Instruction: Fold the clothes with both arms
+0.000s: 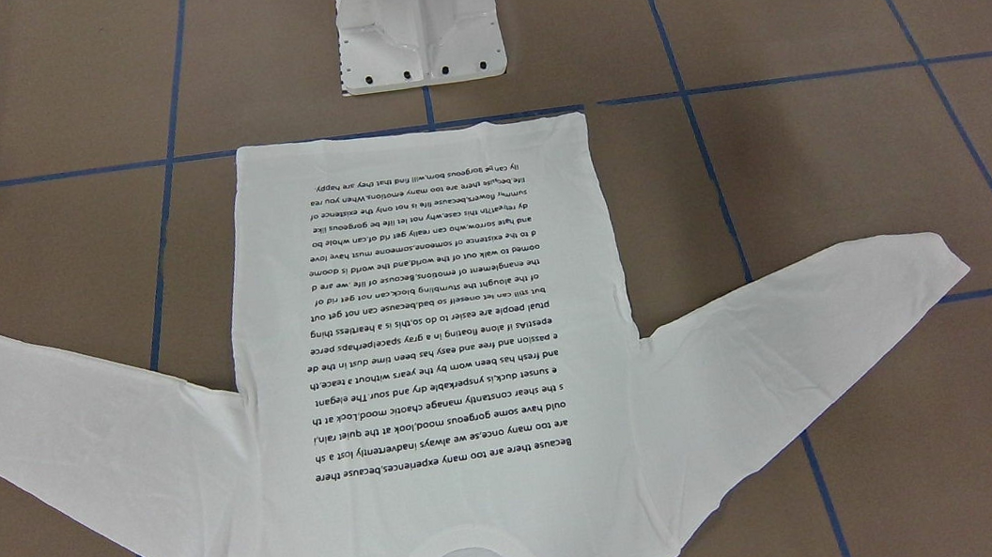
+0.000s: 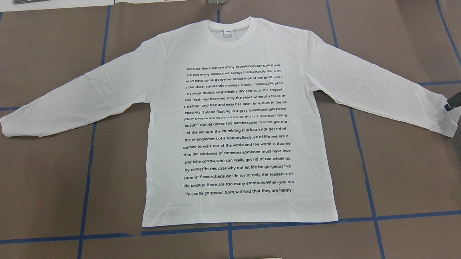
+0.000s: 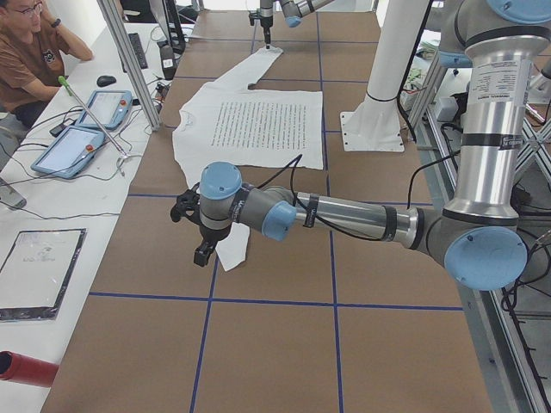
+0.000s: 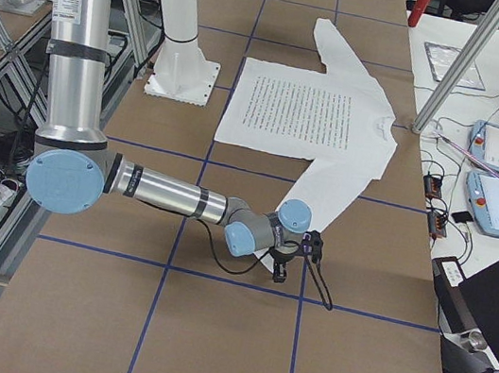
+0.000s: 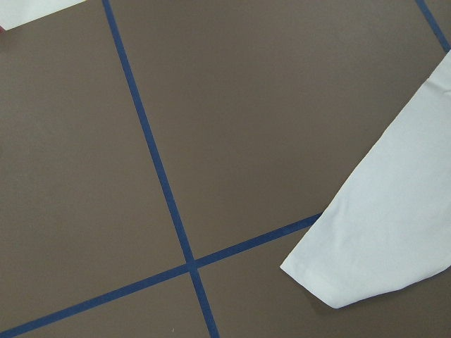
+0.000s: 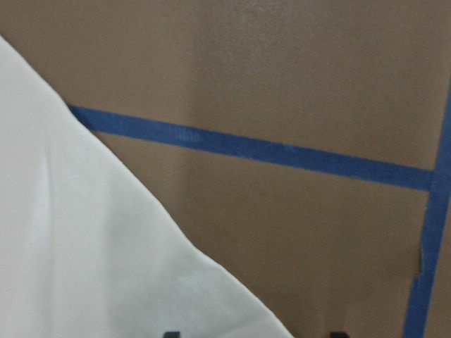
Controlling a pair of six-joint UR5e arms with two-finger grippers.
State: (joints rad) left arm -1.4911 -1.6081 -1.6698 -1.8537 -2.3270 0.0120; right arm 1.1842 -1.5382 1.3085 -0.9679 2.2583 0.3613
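While the T-shirt [image 2: 234,125] lies flat, nothing is folded yet — right gripper [image 2: 451,104] spread, empty, at a cuff [image 2: 452,123]; left gripper [image 3: 202,249] unclear.

1. White throughout on T-shirt [image 2: 229,45]; block of black printed text [image 2: 236,129] down the front (sleeves plain).
2. On neck label [image 2: 228,31]: white, small blue mark.
3. Across table [image 2: 38,189]: flat brown, gridded with blue tape lines [image 2: 86,186].
4. On left arm [image 3: 344,219] and right arm [image 4: 171,195]: grey metal tube, light-blue joint caps, black cables.
5. On pedestal base [image 1: 418,32]: white.
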